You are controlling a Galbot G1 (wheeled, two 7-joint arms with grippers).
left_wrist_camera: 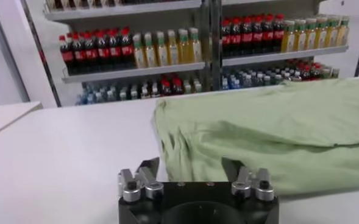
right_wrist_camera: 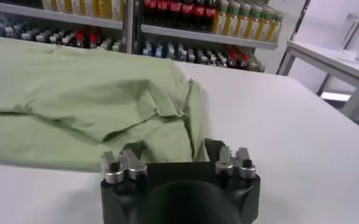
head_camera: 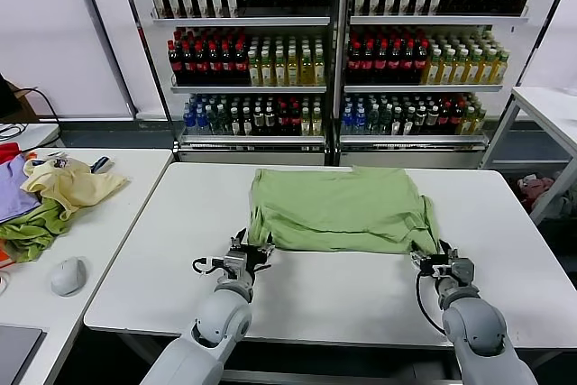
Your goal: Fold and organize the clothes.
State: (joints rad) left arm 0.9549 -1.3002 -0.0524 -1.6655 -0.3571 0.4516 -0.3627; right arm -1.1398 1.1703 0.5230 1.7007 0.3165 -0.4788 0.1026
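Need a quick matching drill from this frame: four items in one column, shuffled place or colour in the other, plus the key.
Items:
1. T-shirt
2. left gripper
3. right gripper
4. computer mouse

Descriptions:
A. grey, on the side table to the robot's left
B. at the near right corner of the shirt
C. light green, spread on the white table
D. at the near left corner of the shirt

Pairs: 1-C, 2-D, 3-B, 4-A

T-shirt (head_camera: 341, 209) on table (head_camera: 361, 290), garment pile (head_camera: 54, 196) on left table (head_camera: 108, 223)
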